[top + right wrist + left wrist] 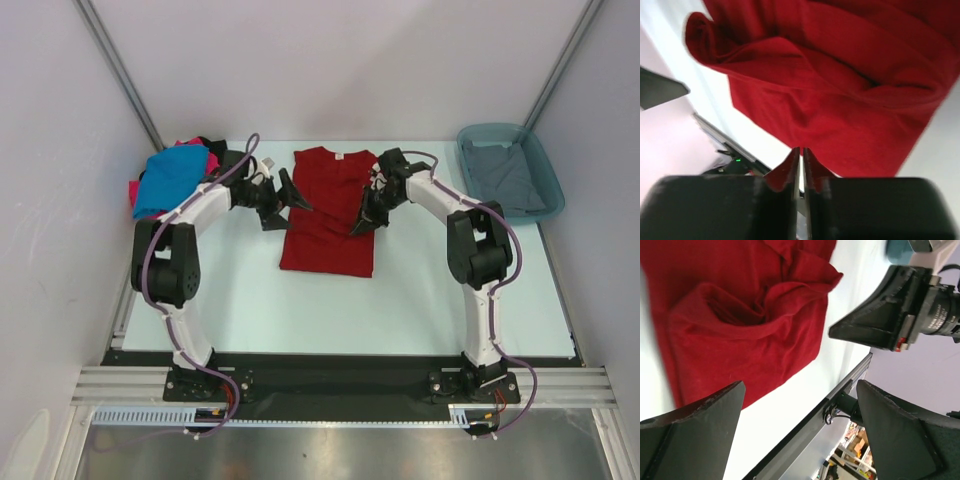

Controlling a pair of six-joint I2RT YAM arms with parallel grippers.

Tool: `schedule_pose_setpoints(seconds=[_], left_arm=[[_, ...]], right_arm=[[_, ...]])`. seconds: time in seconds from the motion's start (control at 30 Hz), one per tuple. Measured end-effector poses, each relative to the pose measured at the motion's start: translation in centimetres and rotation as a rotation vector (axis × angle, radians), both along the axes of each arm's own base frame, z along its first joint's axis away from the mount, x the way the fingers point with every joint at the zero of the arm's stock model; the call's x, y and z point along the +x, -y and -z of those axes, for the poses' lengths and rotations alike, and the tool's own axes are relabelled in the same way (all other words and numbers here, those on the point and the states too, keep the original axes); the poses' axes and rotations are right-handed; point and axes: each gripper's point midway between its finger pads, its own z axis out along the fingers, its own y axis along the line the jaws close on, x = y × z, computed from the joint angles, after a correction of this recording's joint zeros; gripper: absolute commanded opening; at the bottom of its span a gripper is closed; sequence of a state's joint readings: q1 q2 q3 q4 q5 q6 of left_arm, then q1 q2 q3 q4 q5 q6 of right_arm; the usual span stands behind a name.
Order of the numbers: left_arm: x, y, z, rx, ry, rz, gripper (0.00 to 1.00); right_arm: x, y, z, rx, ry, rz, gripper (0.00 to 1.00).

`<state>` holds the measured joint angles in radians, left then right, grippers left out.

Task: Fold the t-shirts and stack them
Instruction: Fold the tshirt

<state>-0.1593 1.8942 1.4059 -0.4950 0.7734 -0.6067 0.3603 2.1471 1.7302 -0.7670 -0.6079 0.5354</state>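
High view from behind, wrist views close above, all sharing red t-shirt [328, 215]

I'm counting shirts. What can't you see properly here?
- Top view: the blue shirt hides most of the pink shirt.
- Right wrist view: the right claw's closed tips hide a bit of the red shirt.
- Top view: grey cloth in the tub is too small to count.

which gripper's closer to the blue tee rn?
Left. The left gripper hangs between the blue t-shirt and the dark red t-shirt; the right gripper is at that shirt's right edge.
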Motion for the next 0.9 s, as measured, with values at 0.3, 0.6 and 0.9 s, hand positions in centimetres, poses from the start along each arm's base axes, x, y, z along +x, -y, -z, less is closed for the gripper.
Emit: schedule_pose_setpoints(seconds=[0.3, 0.6, 0.9], left_arm=[[-0.1, 3.4, 0.7, -0.021, -0.011, 0.069, 1.00], [0.6, 3.9, 2.3, -0.016, -0.047, 0.076, 1.00], [1.3, 4.1, 1.8, -0.020, -0.029, 0.079, 1.00]], right_arm=[[0.8, 1.1, 3.7, -0.172, 0.022, -0.029, 0.00], [2.7, 0.8, 4.7, -0.273, 0.083, -0.059, 0.00], [6.0, 1.2, 6.3, -0.352, 0.137, -0.051, 0.00]])
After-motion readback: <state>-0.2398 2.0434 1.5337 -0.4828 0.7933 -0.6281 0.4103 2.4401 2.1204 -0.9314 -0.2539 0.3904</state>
